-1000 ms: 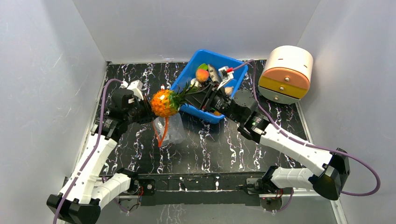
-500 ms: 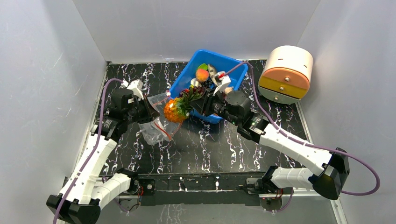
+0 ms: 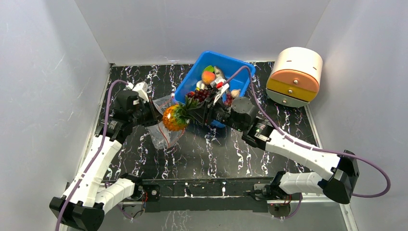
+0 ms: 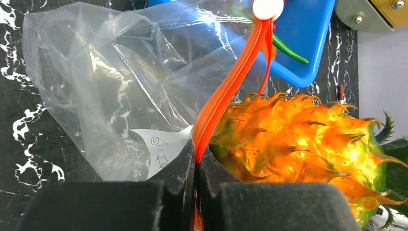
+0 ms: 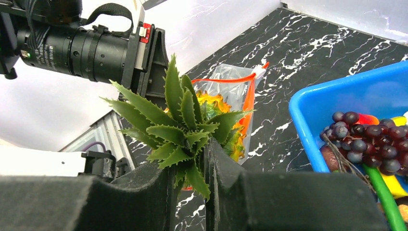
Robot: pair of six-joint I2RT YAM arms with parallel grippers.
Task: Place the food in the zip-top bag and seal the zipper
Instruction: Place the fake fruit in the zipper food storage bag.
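The two arm bases are seen at the near edge of the black marbled tabletop (image 3: 216,154). Further in, the left pincer (image 4: 197,159) is narrowed right down on the zipper (image 4: 231,82), with the orange-red strip clamped between its two dark fingers. From that grip the zip-top bag (image 4: 120,96) is spread out, clear and crinkled, and a white slider (image 4: 268,7) is seen at the far end of the strip. The pineapple (image 4: 293,139) is found just right of the strip, its orange body touching it at the bag's mouth. Whether any part lies inside the bag cannot be told. The fruit is held lying sideways, and its green leaves (image 5: 183,120) are gripped between the fingers of the right pincer (image 5: 190,166), which is closed on them. Beyond it the blue bin (image 3: 231,58) is set, and in it dark grapes (image 5: 358,137), a long green piece (image 5: 380,195) and a peach (image 3: 208,77) are kept. Farthest back at the right, a round cream container (image 3: 294,67) with orange and yellow drawer fronts is placed, well apart from the bag.
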